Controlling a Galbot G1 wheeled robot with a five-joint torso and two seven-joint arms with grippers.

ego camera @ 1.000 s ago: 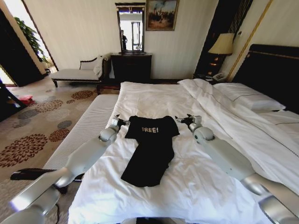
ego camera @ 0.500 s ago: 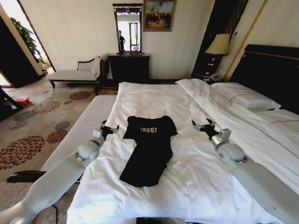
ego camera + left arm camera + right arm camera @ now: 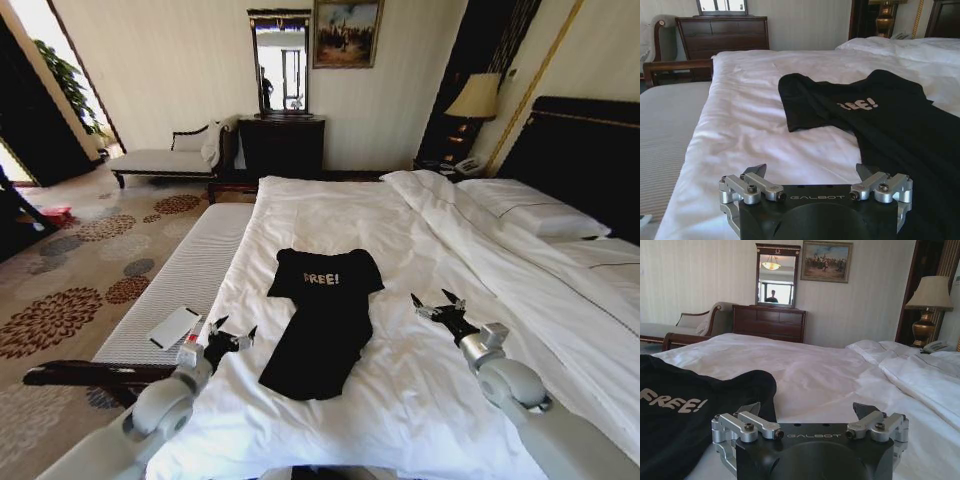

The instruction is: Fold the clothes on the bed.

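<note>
The clothes (image 3: 322, 325) lie flat in the middle of the bed (image 3: 330, 215), a single black top with its "FREE!" chest and short sleeves toward the far end and a narrower strip of body trailing back toward the robot, so its long axis runs roughly straight away from the camera. The left gripper (image 3: 231, 335) hovers low over the duvet just beside the top's lower left edge, near the bed's side, fingers spread wide with nothing between them. In the left wrist view the fabric (image 3: 880, 120) sits ahead and off to one side, the nearest sleeve well apart from the fingertips. The right gripper (image 3: 437, 305) mirrors it on the other side, jaws likewise open and empty, a little farther from the cloth than the left, level with the top's waist. From the right wrist view the lettered chest (image 3: 685, 405) bulks close beside the fingers. Both arms reach in low from the near corners, angled slightly inward, flanking the garment; the left looks marginally nearer.
</note>
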